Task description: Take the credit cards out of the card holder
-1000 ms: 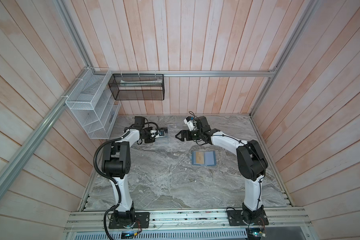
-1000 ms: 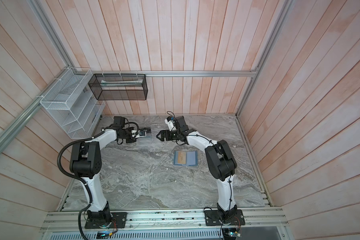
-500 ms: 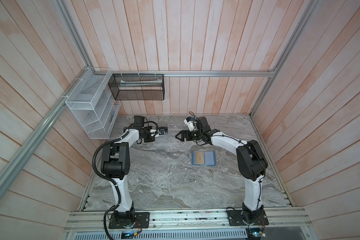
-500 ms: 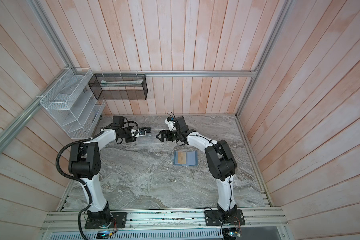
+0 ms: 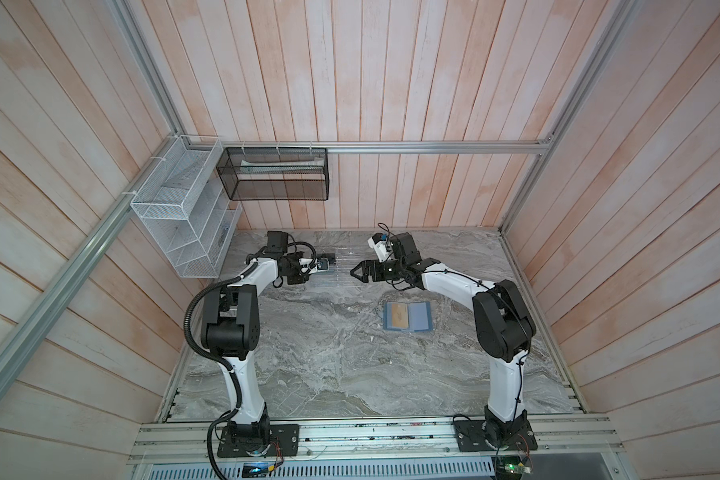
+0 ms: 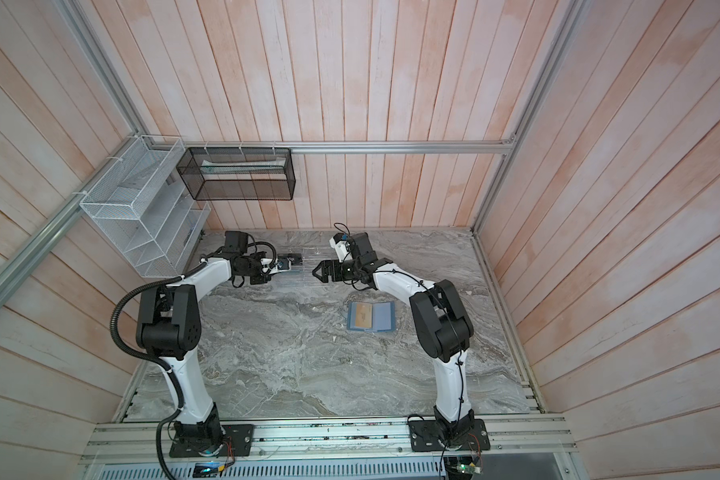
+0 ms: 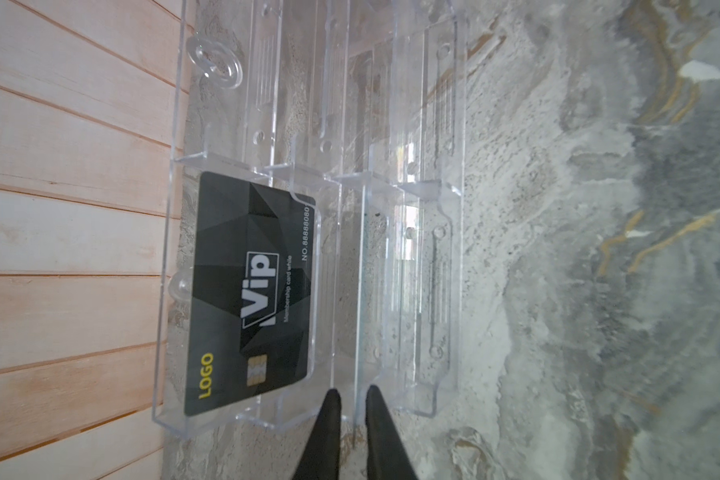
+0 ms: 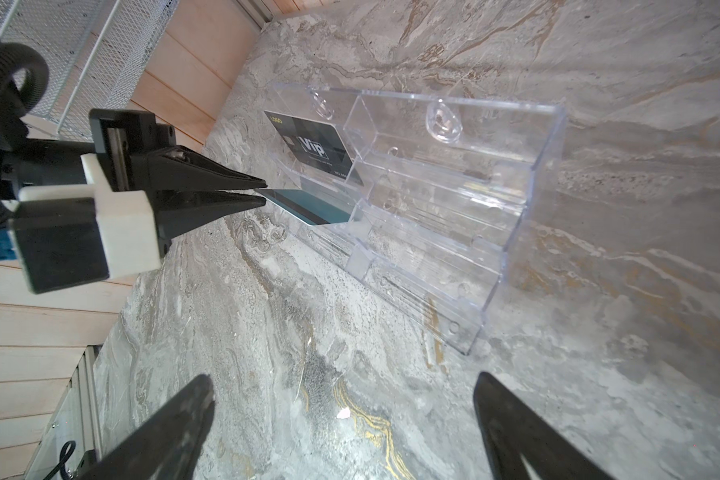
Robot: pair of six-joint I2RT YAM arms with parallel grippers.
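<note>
The card holder (image 5: 419, 318) (image 6: 381, 316) lies open on the marble in both top views. A gold-yellow credit card (image 5: 396, 316) shows in its left half. My left gripper (image 5: 323, 266) (image 7: 353, 395) (image 8: 264, 192) is at the clear acrylic rack (image 8: 474, 187) (image 7: 433, 208). Its jaws stand a narrow gap apart around the near end of a teal credit card (image 8: 308, 208), which rests in a rack slot. My right gripper (image 5: 355, 272) (image 8: 341, 399) hangs wide open and empty by the rack's other side, above bare marble.
A black "Vip" card (image 7: 250, 291) (image 8: 312, 145) stands in the rack's rear slot. A white wire shelf (image 5: 184, 224) hangs on the left wall and a black mesh basket (image 5: 275, 174) on the back wall. Wooden walls close in the table.
The left gripper's jaws have parted slightly around the teal card at the rack. The right arm and the card holder have not moved.
</note>
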